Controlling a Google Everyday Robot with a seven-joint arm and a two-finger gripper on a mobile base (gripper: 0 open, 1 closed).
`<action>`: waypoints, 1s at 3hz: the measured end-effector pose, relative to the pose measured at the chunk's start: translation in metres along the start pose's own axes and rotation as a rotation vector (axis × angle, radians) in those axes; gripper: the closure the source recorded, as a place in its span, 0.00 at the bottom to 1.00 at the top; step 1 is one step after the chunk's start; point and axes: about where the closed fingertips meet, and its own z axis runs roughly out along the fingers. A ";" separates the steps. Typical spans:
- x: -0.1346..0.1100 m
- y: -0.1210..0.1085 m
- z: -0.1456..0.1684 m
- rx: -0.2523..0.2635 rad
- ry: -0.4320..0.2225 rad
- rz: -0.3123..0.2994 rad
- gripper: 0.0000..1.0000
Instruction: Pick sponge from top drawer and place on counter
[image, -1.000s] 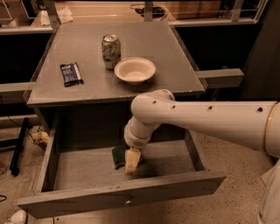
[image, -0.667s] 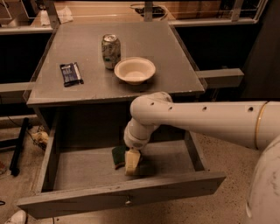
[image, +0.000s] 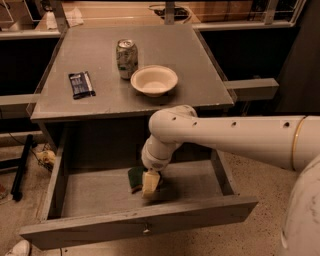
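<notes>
The top drawer (image: 90, 192) is pulled open below the counter (image: 100, 107). The sponge (image: 134, 178) lies on the drawer floor near the middle, its dark green top showing, partly hidden by my gripper. My gripper (image: 150, 184) reaches down into the drawer from the right and is at the sponge's right edge, touching or just over it. The white arm (image: 225, 137) crosses above the drawer's right half.
On the counter stand a soda can (image: 126, 58), a white bowl (image: 154, 80) and a dark blue snack wrapper (image: 81, 84). The drawer's front panel (image: 200, 212) with its small knob (image: 146, 231) is nearest the camera. Dark shelving flanks the cabinet.
</notes>
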 end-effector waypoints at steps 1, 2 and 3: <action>0.000 0.000 0.000 0.000 0.000 0.000 0.38; 0.000 0.000 0.000 0.000 0.000 0.000 0.61; 0.000 0.000 0.000 0.000 0.000 0.000 0.84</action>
